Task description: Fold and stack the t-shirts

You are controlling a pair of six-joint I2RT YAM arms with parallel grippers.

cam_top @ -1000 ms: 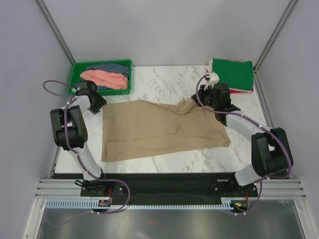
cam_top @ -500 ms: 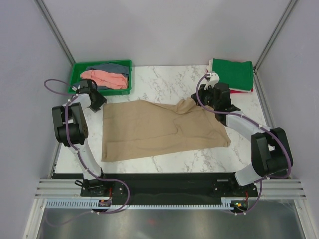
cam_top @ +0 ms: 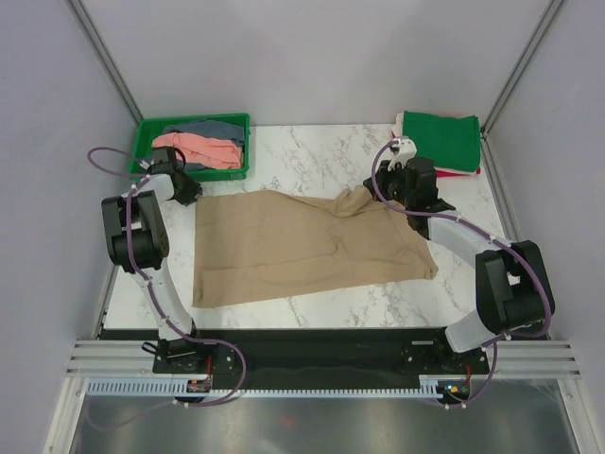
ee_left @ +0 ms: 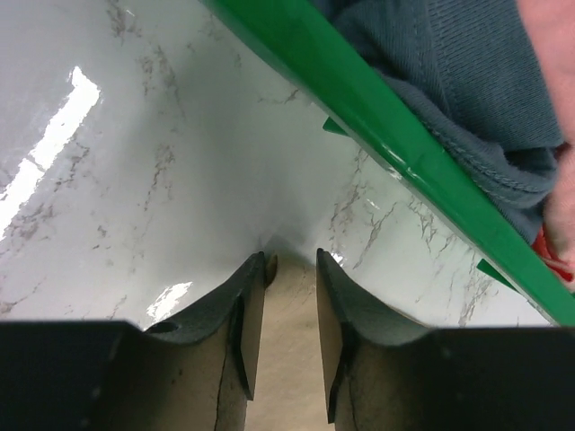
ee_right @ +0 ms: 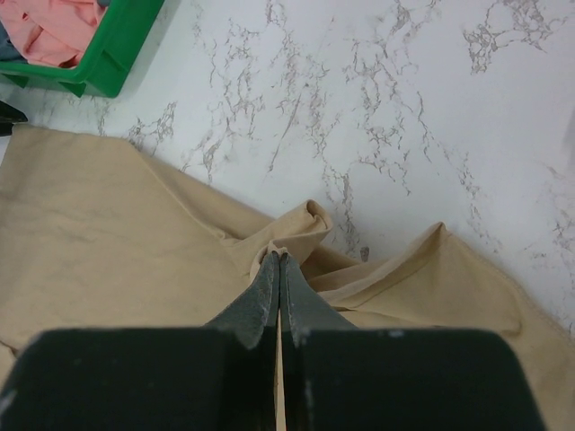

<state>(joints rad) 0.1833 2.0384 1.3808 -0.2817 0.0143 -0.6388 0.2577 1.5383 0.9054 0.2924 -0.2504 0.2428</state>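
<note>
A tan-beige t-shirt lies spread across the marble table, bunched at its far right. My left gripper sits at the shirt's far left corner, beside the tray. Its jaws stand apart, with tan cloth showing in the gap between them. My right gripper is shut on a raised fold of the tan t-shirt at its far edge. A salmon pink t-shirt and a grey-blue t-shirt lie crumpled in the tray. A folded dark green t-shirt lies on a red one at the far right.
The green plastic tray stands at the far left corner, its rim close ahead of my left fingers. Grey walls and metal posts close in the table's sides and back.
My left gripper has shifted slightly towards the tray at the shirt's corner and its jaws have narrowed. The right gripper and the shirt have not moved.
</note>
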